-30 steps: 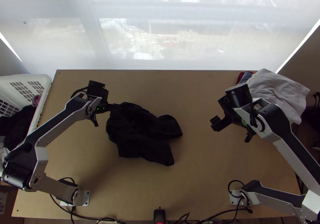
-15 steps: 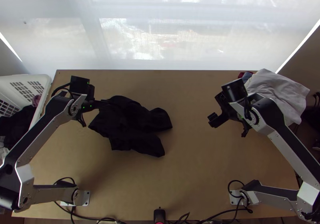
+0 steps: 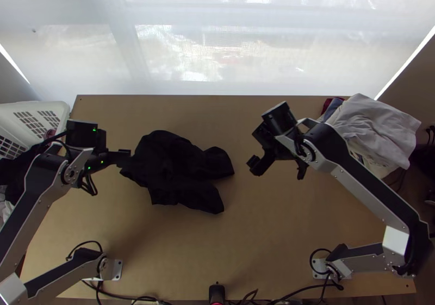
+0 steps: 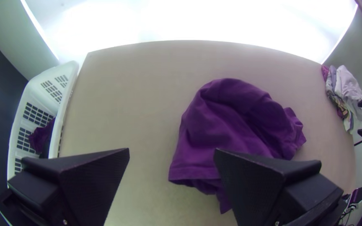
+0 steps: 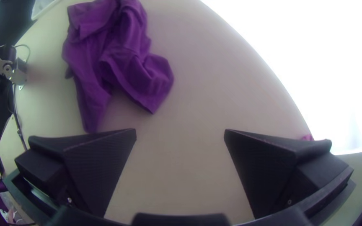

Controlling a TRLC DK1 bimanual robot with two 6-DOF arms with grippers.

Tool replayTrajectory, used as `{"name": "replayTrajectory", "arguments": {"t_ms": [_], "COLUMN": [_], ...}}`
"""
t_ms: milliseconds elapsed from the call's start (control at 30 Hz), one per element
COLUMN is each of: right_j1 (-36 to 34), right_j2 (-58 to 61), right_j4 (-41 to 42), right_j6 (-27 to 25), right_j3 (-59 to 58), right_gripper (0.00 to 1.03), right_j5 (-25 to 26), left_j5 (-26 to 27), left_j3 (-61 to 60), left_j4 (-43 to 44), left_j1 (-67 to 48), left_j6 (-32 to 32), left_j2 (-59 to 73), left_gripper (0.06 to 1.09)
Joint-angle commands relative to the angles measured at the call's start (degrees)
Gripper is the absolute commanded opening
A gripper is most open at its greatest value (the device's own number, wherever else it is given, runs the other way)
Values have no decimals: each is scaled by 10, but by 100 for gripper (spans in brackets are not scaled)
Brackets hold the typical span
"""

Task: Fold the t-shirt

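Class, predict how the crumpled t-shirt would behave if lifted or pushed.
The t-shirt would probably hang limp, since it lies in soft, irregular folds. Pushed, it would likely bunch rather than roll, as its cloth lies loosely crumpled.

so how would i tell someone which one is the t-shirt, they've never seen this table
Start at the light wooden table and look left of its middle, between the two arms. The t-shirt is the dark, bunched cloth lying there. Unlike the dark clothes in the white basket and the pale cloth at the far right corner, it lies alone.
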Motion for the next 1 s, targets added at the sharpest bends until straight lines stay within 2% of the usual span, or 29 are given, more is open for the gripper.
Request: {"name": "replayTrajectory", "arguments": {"t_ms": [0,167,500,900,967], "right_j1": [66,89,123,124,123], "right_j2": [89,149,204,267,279], "right_j4": [47,82,159,212,217], "right_j6": [1,0,20,27,23], "right_j3": [41,37,-20,-18,-10], "right_gripper": [98,98,96,96,90], "right_j5": [-41,-55,-57,-57,-57], "left_j5": [1,1,0,-4,-4], "left_j3": [-61,-99,-91,-92,-92], "left_j4": [-26,-38,-57,-80,-82], "left_j1": [46,51,69,78,79], "left_j6": [-2,-6,-6,-7,-7], "left_j2": [-82,-118,-118,-115,-116], "left_gripper": [104,104,104,104,104]}}
